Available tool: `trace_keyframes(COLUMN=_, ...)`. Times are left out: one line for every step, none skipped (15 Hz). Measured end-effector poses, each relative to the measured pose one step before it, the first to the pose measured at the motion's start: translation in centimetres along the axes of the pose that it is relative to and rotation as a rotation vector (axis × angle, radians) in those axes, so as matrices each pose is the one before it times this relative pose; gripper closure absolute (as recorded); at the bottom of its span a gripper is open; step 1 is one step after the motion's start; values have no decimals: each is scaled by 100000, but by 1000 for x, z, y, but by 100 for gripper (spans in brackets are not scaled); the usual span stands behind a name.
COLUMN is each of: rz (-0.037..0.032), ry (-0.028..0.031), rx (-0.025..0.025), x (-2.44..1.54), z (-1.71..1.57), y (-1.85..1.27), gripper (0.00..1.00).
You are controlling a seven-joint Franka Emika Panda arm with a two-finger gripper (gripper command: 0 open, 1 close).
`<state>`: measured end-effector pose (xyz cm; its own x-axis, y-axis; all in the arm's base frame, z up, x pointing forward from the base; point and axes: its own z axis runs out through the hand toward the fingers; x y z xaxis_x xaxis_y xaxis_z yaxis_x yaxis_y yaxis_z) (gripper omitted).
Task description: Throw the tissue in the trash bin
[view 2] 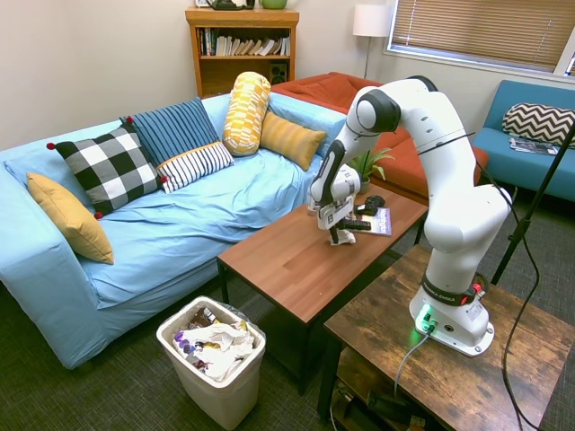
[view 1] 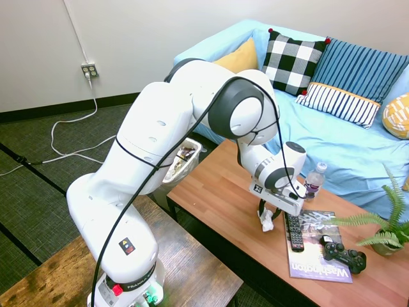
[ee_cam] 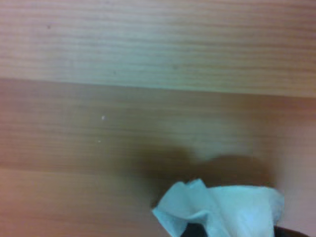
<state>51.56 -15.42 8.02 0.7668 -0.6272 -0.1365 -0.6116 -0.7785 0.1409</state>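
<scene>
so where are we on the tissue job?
Done: the tool is down at the coffee table with the tissue between its fingers, just above or on the wood. In hand: the grasp; whether it is fully closed I can't tell. Left: lift, carry past the table's end to the bin on the floor, and drop. The bin already holds mixed trash.
</scene>
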Motion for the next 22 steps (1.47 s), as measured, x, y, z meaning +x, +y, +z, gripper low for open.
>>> trace_keyframes(rz=143, ry=-99, rx=87, x=-45, z=8, y=-10, gripper=100)
trace_keyframes(rz=138, ry=-160, rx=169, x=-95, z=1, y=-53, gripper=100)
trace_keyframes(rz=300, ry=-230, rx=282, x=-124, z=-1, y=-67, gripper=100)
trace_keyframes(rz=372, ry=-238, rx=224, x=-124, z=-5, y=8, gripper=100)
trace_keyframes(rz=293, ry=-296, rx=158, x=-163, z=-25, y=107, gripper=100)
trace_keyframes(rz=277, ry=-357, rx=139, x=-286, z=-99, y=208, gripper=100)
trace_keyframes(rz=352, ry=-88, rx=317, x=-311, z=-318, y=199, gripper=100)
trace_keyframes(rz=255, ry=482, rx=672, x=-230, z=-658, y=90, gripper=100)
trace_keyframes(rz=-163, ry=1354, rx=1139, x=-186, z=-1234, y=-177, gripper=100)
trace_keyframes(rz=-423, ry=2046, rx=1318, x=-253, z=-1671, y=-455, gripper=100)
trace_keyframes(rz=-359, ry=2486, rx=1492, x=-542, z=-2124, y=-802, gripper=100)
trace_keyframes(rz=-381, ry=2512, rx=1176, x=-822, z=-2172, y=-1187, gripper=100)
trace_keyframes(rz=-284, ry=2441, rx=771, x=-1094, z=-2229, y=-1713, gripper=100)
trace_keyframes(rz=-531, ry=2097, rx=289, x=-1310, z=-2025, y=-2166, gripper=100)
trace_keyframes(rz=-617, ry=2195, rx=-133, x=-1561, z=-1743, y=-2589, gripper=100)
trace_keyframes(rz=-511, ry=1794, rx=-440, x=-1624, z=-1116, y=-2527, gripper=100)
trace_keyframes(rz=-589, ry=1454, rx=-246, x=-1748, z=-687, y=-2579, gripper=100)
trace_keyframes(rz=-822, ry=1444, rx=-4, x=-1908, z=-502, y=-2689, gripper=100)
trace_keyframes(rz=-629, ry=1424, rx=-14, x=-1912, z=-456, y=-2575, gripper=100)
trace_keyframes(rz=-552, ry=1238, rx=186, x=-2091, z=-463, y=-2623, gripper=100)
trace_keyframes(rz=-640, ry=930, rx=216, x=-2207, z=-417, y=-2664, gripper=100)
trace_keyframes(rz=-422, ry=879, rx=369, x=-1960, z=-278, y=-2423, gripper=100)
